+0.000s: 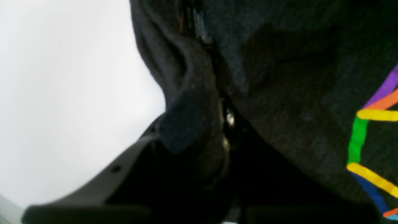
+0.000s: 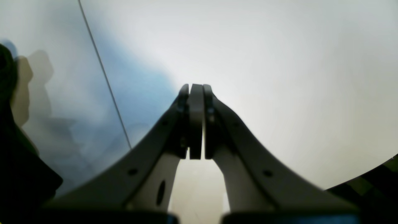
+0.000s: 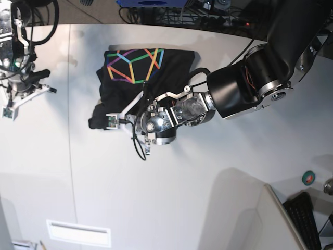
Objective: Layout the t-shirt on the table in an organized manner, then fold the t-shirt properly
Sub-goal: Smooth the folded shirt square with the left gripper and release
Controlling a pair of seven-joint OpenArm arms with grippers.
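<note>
Left gripper (image 3: 107,122) clamped on a thick bunched edge of the t-shirt (image 3: 151,73), crumpled on the table (image 3: 208,198) toward its far side, print up. Right gripper (image 2: 196,93) pressed shut on nothing, off to the side above bare tabletop. Best drawn outward slowly and low, fabric kept taut; soft matte black knit, bright geometric lines, smooth off-white surface.

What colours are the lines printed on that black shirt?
Purple, orange, yellow, green and blue lines on the t-shirt; clearest in the left wrist view.
</note>
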